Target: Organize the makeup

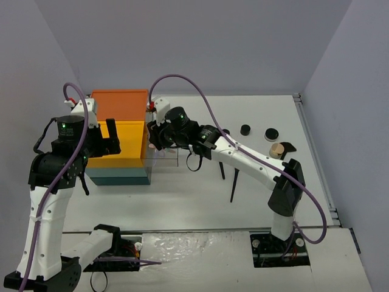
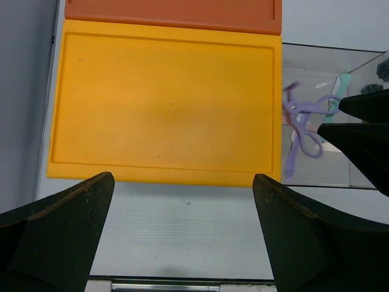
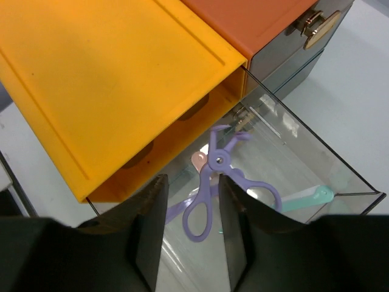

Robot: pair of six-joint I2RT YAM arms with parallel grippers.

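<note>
Now we look down past the right pincer (image 3: 192, 182), its jaws a little apart with nothing pinched between them. Right below it the lilac loop (image 3: 217, 162) lies on the floor of the clear drawer (image 3: 316, 131), beside a teal stick (image 3: 310, 196). That drawer juts out from under the yellow tray (image 3: 103, 73) of the orange-topped box (image 1: 120, 103). We judge that is why we hang directly over it: anything let go from here lands inside its walls. The left pincer (image 2: 182, 179) hovers wide apart and empty over the yellow tray, and we reckon it is placed there to steady or shift the box. Out on the counter (image 1: 182, 201), well apart from the drawer, the round black jars (image 1: 245, 129), the beige puff (image 1: 277, 149) and the slim black brushes (image 1: 234, 185) lie unsorted. So we judge most of the job is ahead.
</note>
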